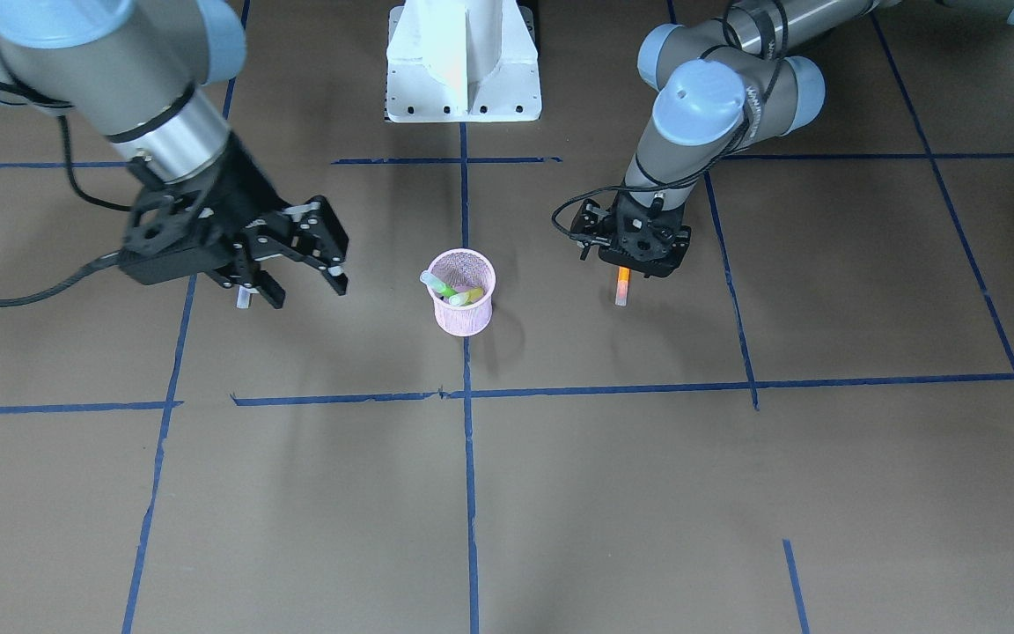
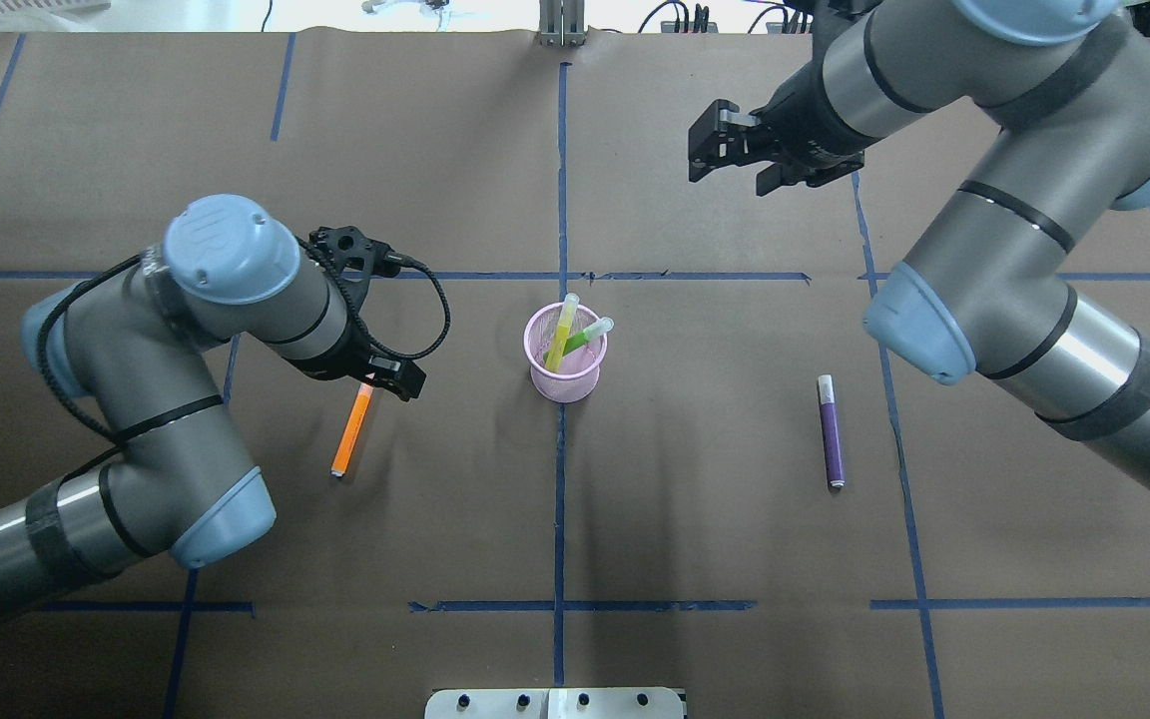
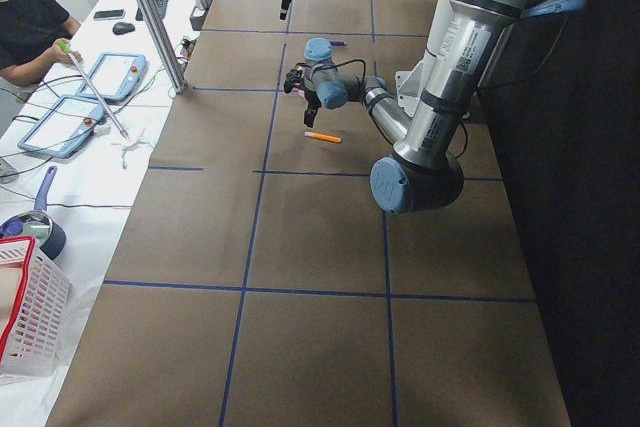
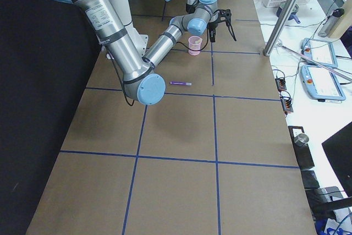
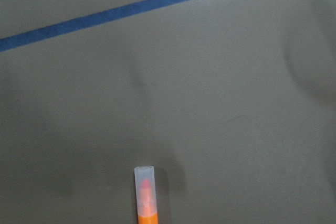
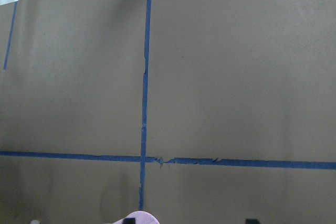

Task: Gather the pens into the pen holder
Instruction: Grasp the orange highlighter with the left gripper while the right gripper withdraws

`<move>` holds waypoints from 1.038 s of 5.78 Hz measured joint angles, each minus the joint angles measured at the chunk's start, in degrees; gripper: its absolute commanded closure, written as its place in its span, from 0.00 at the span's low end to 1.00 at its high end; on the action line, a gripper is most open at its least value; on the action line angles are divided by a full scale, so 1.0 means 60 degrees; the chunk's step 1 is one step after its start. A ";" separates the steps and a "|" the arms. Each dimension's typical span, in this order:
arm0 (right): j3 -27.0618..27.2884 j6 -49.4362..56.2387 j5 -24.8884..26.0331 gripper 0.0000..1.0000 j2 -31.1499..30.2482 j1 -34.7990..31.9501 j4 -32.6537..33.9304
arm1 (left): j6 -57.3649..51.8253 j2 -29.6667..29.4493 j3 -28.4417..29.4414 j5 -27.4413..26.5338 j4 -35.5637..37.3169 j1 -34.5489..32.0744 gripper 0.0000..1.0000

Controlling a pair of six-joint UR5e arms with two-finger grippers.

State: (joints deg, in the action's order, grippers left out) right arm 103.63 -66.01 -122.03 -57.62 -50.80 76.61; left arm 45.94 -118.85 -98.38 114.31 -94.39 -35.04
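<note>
Two pens are stood in the pen holder (image 2: 565, 383), which is set at the table's middle on a blue tape line: the yellow pen (image 2: 561, 338) and the green pen (image 2: 589, 333), both leaned with their pale caps uppermost and pointed away from the robot. The print on the near arm's links in the side views is too small to be read. The orange pen (image 2: 350, 435) is laid flat on the robot's left of the holder, its long axis run roughly toward and away from the robot, its capped end at the far side. The left gripper (image 2: 383, 379) is held over that pen on a sharply bent arm with the wrist turned downward; its jaws are parted wide. The purple pen (image 2: 832, 439) is laid well apart on the robot's right, cap end farthest from the robot. The right gripper (image 1: 306, 292) is raised on an outstretched arm, its fingers spread wide with nothing between them.
</note>
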 measured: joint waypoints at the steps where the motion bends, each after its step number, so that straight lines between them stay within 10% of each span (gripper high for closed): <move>1: 0.0054 0.0000 -0.0123 0.22 -0.0124 -0.0067 -0.0007 | -0.0457 -0.0352 0.0192 0.0134 0.0863 -0.0012 0.00; 6: 0.0087 -0.0029 -0.0055 0.12 -0.0254 0.0001 0.0002 | -0.1054 -0.0654 0.1309 0.0735 0.1159 -0.0092 0.37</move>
State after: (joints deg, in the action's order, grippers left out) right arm 104.16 -66.18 -122.35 -59.15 -50.79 76.62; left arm 39.62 -122.77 -90.52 118.72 -87.44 -35.59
